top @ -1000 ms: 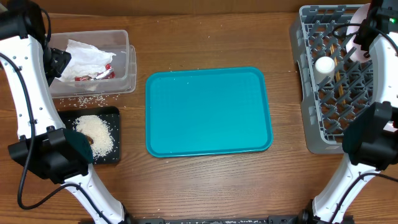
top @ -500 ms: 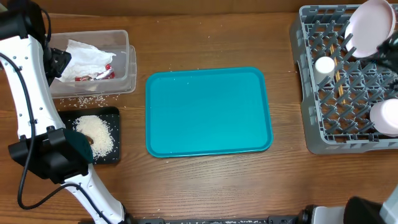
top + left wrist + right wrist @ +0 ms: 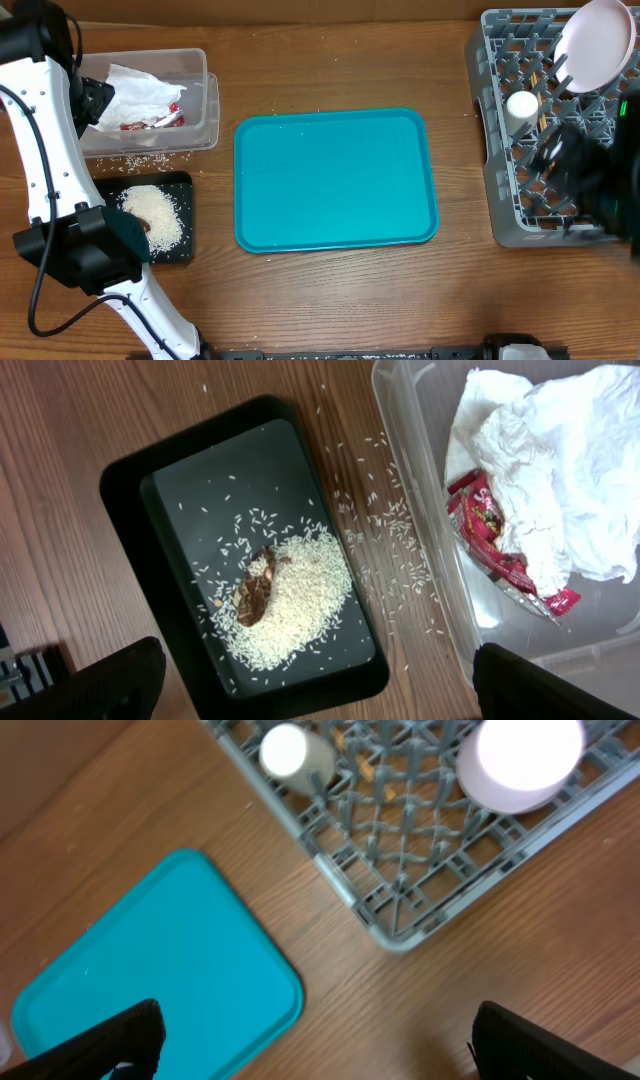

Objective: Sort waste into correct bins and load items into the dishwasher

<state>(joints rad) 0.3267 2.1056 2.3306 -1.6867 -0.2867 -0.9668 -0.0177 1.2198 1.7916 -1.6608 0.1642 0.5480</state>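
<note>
The crumpled white napkin (image 3: 560, 460) and a red sauce packet (image 3: 495, 545) lie in the clear tub (image 3: 205, 110). Rice and a brown scrap (image 3: 258, 590) sit on the black tray (image 3: 125, 520), with loose grains on the table beside it. My left gripper (image 3: 320, 695) is open and empty above the tray and tub. The grey rack (image 3: 500, 200) holds the white plate (image 3: 598, 45), the cup (image 3: 521, 105), the bowl (image 3: 520, 755) and the chopsticks (image 3: 544, 125). My right gripper (image 3: 320, 1050) is open and empty over the table by the rack's corner. The grey dish is out of view.
The large teal tray (image 3: 335, 180) lies bare in the middle of the table. My right arm (image 3: 590, 185) shows as a dark blur across the rack's front right part. My left arm's white links run down the left edge.
My right arm has swung from the rack's far end down to its front right part and is blurred with motion. The plate now stands uncovered in the rack. My left arm has not moved.
</note>
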